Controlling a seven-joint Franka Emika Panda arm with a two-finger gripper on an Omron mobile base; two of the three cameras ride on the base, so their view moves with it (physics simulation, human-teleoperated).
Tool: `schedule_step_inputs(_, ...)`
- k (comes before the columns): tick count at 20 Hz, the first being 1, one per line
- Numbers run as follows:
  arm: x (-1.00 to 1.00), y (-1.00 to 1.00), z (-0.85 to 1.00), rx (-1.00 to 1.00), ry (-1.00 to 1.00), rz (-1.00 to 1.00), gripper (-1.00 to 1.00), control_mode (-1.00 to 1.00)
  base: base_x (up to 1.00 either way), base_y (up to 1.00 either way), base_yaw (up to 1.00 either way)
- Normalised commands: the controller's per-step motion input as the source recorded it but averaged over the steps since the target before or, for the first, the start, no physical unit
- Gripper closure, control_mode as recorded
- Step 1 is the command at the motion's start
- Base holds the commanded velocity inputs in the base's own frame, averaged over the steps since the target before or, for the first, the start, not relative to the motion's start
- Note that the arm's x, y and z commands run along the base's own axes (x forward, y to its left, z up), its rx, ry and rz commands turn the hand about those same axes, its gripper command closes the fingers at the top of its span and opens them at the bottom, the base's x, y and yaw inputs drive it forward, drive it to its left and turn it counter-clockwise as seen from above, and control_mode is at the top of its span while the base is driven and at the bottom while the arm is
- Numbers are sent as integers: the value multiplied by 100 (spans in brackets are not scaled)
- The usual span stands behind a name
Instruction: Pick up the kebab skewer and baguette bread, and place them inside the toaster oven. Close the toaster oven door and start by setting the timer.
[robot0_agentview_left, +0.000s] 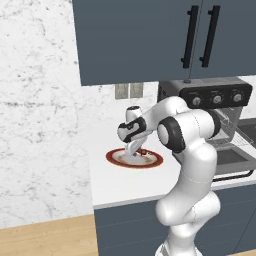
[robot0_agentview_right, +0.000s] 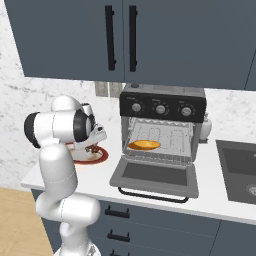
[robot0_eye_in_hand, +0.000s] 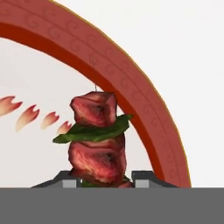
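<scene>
The kebab skewer (robot0_eye_in_hand: 98, 140), red meat chunks with a green leaf between them, lies on the red-rimmed plate (robot0_eye_in_hand: 144, 100). My gripper (robot0_eye_in_hand: 104, 177) is down on the plate (robot0_agentview_left: 112, 159), with its two fingertips pressed against the sides of the lower meat chunk. In the left base view the gripper (robot0_agentview_left: 134, 150) hangs over the plate's middle, with the skewer's end (robot0_agentview_left: 143, 151) just beside it. The baguette bread (robot0_agentview_right: 144, 145) lies on the wire rack inside the toaster oven (robot0_agentview_right: 162, 107). The toaster oven door (robot0_agentview_right: 155, 177) hangs open, flat over the counter.
Dark wall cabinets (robot0_agentview_right: 120, 40) hang above the counter. A sink (robot0_agentview_right: 240, 170) lies to the right of the oven. The white marble wall (robot0_agentview_left: 40, 125) stands to the left of the counter end. The open door juts toward the counter's front edge.
</scene>
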Motion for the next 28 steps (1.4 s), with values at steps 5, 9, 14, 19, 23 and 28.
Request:
schedule_step_inputs(5,-12,0,16,0,0,-11,100,-100,0,0,0)
schedule_step_inputs(9,-23,0,48,0,0,-16,100,-100,0,0,0)
schedule_step_inputs(14,-24,-3,55,0,0,-18,100,-100,0,0,0)
schedule_step_inputs(19,-54,-23,27,2,0,-31,100,-100,0,0,0)
schedule_step_inputs(23,-63,-27,20,5,0,-37,100,-100,0,0,0)
schedule_step_inputs(28,-61,-10,30,4,0,-40,100,-100,0,0,0)
